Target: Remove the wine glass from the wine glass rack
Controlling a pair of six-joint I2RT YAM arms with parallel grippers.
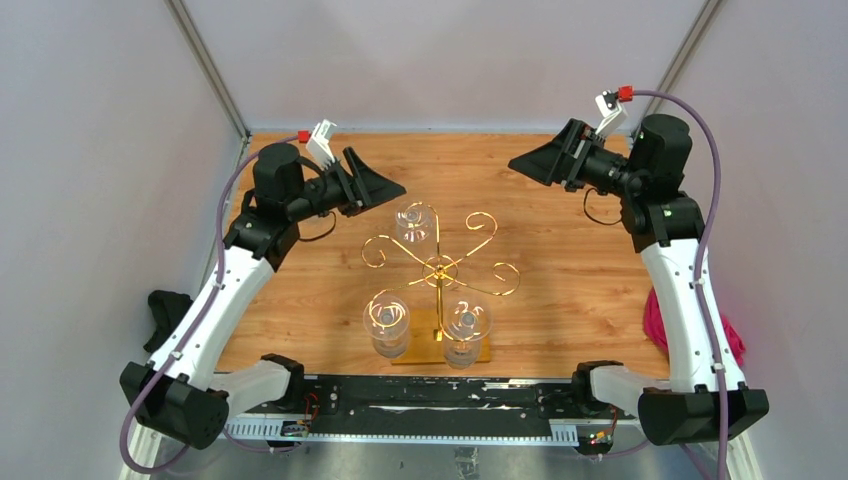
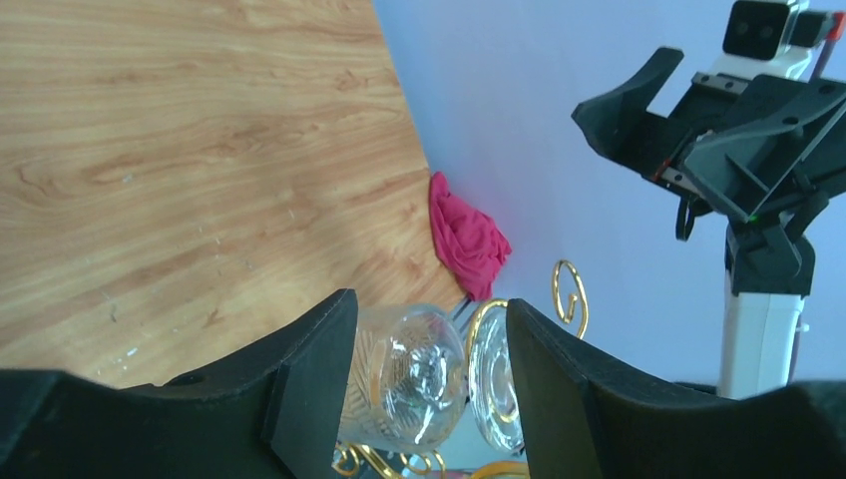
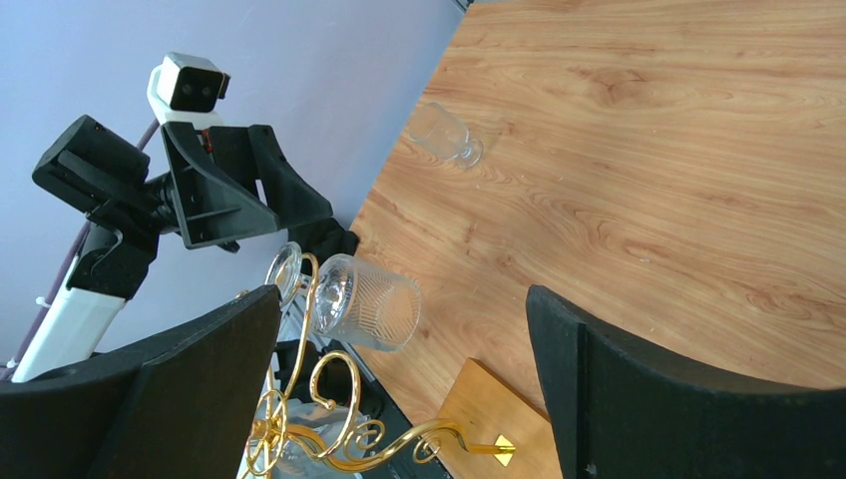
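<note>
Gold wire forms the wine glass rack (image 1: pixel 440 268), which stands near the front middle of the wooden table (image 1: pixel 570 270) on a flat wooden base (image 1: pixel 428 352), its thin pole (image 1: pixel 439 305) rising to curled scroll arms. Three clear glasses hang from those arms. The wine glass (image 1: pixel 415 222) hangs on the rack's far-left arm, bowl down. Two other glasses (image 1: pixel 386 322) hang on the near side, one to each side of the pole.

The left gripper (image 1: pixel 388 190) hovers just beyond and to the left of the rack, close beside the wine glass but apart from it. Its jaws are parted and nothing sits between them. From the left wrist, the wine glass (image 2: pixel 409 374) shows past the fingertips (image 2: pixel 324 349), framed by the gap but not touched.

The right gripper (image 1: pixel 525 162) hangs well off to the far right of the rack, its jaws spread wide and holding nothing. The right wrist view shows its fingers (image 3: pixel 599 379) set far apart with part of the rack in view between them. In that view, what may be another clear glass (image 3: pixel 445 134) rests on the table, too faint to tell for sure.

A pink cloth (image 1: pixel 655 325) lies at the table's edge, right of the rack.
</note>
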